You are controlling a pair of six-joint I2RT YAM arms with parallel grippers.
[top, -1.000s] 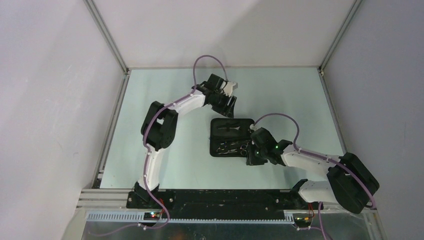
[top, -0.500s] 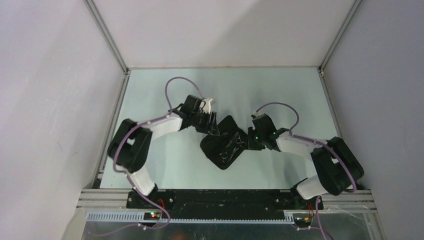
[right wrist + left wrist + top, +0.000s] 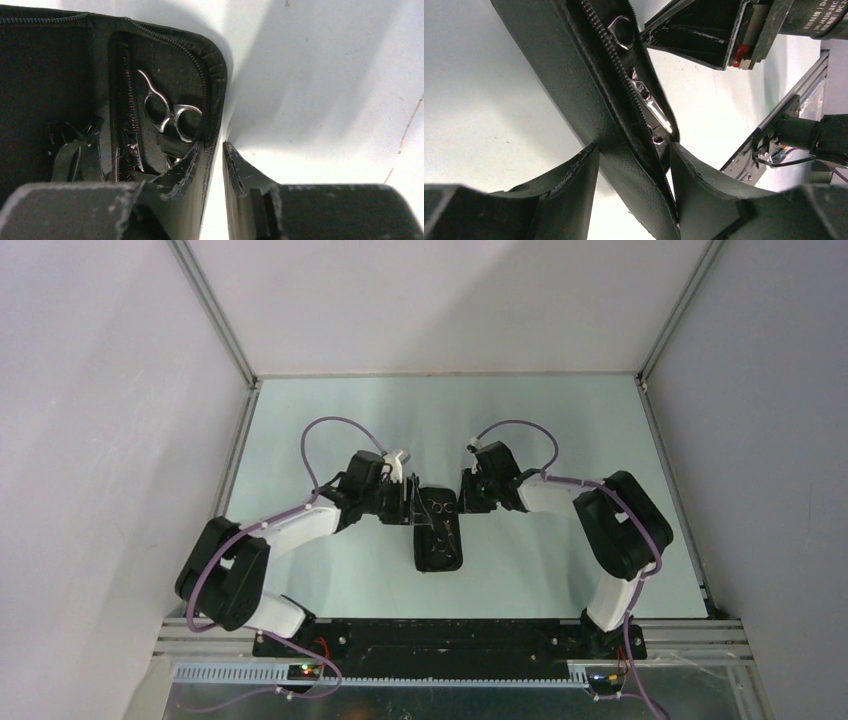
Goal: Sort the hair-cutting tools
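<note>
The black pouch (image 3: 437,530) lies on the table mid-view, long side running near to far, half folded. Silver scissors (image 3: 441,532) sit strapped inside it. Their ring handles show in the right wrist view (image 3: 167,117), and a blade shows in the left wrist view (image 3: 658,111). Thin black clips (image 3: 70,156) sit in the pouch's left half. I cannot make out the comb. My left gripper (image 3: 410,504) is part open around the pouch's raised flap (image 3: 624,165). My right gripper (image 3: 468,496) is pinched on the pouch's far right rim (image 3: 216,120).
The pale green table (image 3: 330,420) is walled by a metal frame, with rails at the left (image 3: 225,490) and right (image 3: 665,470). Both arms reach in toward the middle, their purple cables arching above. The right gripper's body (image 3: 704,30) hangs close over the pouch.
The pouch has turned from lying sideways to lying lengthwise and has shifted toward the middle, folded narrower. My left gripper came over from the far side onto its flap. The right arm swung farther.
</note>
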